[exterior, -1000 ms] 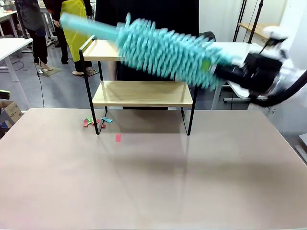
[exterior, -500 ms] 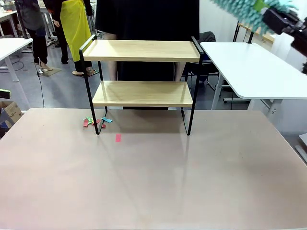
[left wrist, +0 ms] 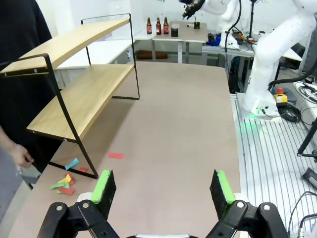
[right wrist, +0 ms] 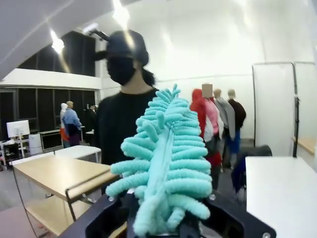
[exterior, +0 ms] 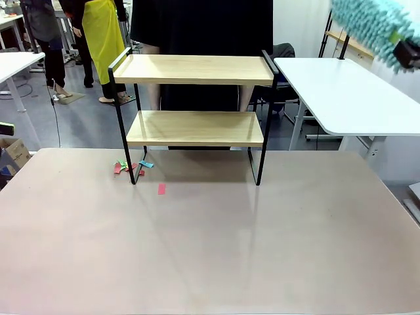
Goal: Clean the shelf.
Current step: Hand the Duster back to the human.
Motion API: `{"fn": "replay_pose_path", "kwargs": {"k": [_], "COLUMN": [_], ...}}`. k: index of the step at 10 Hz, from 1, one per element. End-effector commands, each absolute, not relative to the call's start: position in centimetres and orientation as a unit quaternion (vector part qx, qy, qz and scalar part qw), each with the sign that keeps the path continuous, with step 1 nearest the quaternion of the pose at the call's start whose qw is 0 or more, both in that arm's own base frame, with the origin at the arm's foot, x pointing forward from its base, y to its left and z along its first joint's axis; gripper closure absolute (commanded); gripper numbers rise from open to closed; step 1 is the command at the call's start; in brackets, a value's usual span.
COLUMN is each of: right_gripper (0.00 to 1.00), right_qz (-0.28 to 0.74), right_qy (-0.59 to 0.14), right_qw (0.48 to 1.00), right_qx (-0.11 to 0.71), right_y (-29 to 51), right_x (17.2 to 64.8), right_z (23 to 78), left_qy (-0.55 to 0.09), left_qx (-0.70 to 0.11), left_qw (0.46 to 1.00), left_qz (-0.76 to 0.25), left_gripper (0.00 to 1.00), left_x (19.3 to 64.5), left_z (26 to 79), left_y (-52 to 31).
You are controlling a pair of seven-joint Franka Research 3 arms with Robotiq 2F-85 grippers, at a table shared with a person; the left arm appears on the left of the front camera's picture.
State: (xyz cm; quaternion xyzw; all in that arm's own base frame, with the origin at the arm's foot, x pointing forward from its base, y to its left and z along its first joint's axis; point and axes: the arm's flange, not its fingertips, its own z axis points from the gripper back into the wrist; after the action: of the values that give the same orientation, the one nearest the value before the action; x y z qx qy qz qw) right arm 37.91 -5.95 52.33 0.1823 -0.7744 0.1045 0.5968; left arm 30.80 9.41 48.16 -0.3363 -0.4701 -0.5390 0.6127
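lighting: bright, even, from overhead; ceiling lamps flare in right wrist view. soft shadows under shelf (exterior: 195,98). wrist views bowed at edges.

No readable text, label, brand, number or sign in any of my views. Ahead of my open left pincer (left wrist: 163,191), well beyond the far end of the table, bottles (left wrist: 157,25) stand on another table; whatever is on them is too small to make out. The coloured scraps (left wrist: 65,179) just ahead of that pincer and to its left carry no print that I can see. The boards of the shelf (left wrist: 81,96) to the left of my left pincer are bare wood, unmarked. The duster (right wrist: 161,166) clamped in my right pincer (right wrist: 163,220) shows no tag.
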Motion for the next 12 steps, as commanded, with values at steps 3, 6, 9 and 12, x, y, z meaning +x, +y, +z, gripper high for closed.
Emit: {"fn": "replay_pose_path", "kwargs": {"k": [3, 6, 9, 12], "right_gripper": [0.84, 0.84, 0.84, 0.84], "right_qz": [0.052, 0.033, 0.033, 0.034], "right_qy": [-0.734, -0.695, -0.699, -0.679], "right_qw": [0.662, 0.702, 0.699, 0.713], "right_qx": [0.147, 0.151, 0.149, 0.174], "right_y": [-6.0, -6.0, -5.8, -7.4], "right_x": [35.8, 34.7, 34.5, 39.7], "right_z": [45.0, 40.7, 39.6, 42.1], "left_qy": [-0.483, -0.483, -0.483, -0.483], "left_qx": [-0.336, -0.336, -0.336, -0.336], "left_qw": [0.601, 0.601, 0.601, 0.601], "left_qz": [-0.540, -0.540, -0.540, -0.540], "left_gripper": [0.00, 0.00, 0.00, 0.00], "left_x": [30.9, 30.9, 30.9, 30.9], "left_z": [48.2, 48.2, 48.2, 48.2], "left_y": [9.3, 9.3, 9.3, 9.3]}}
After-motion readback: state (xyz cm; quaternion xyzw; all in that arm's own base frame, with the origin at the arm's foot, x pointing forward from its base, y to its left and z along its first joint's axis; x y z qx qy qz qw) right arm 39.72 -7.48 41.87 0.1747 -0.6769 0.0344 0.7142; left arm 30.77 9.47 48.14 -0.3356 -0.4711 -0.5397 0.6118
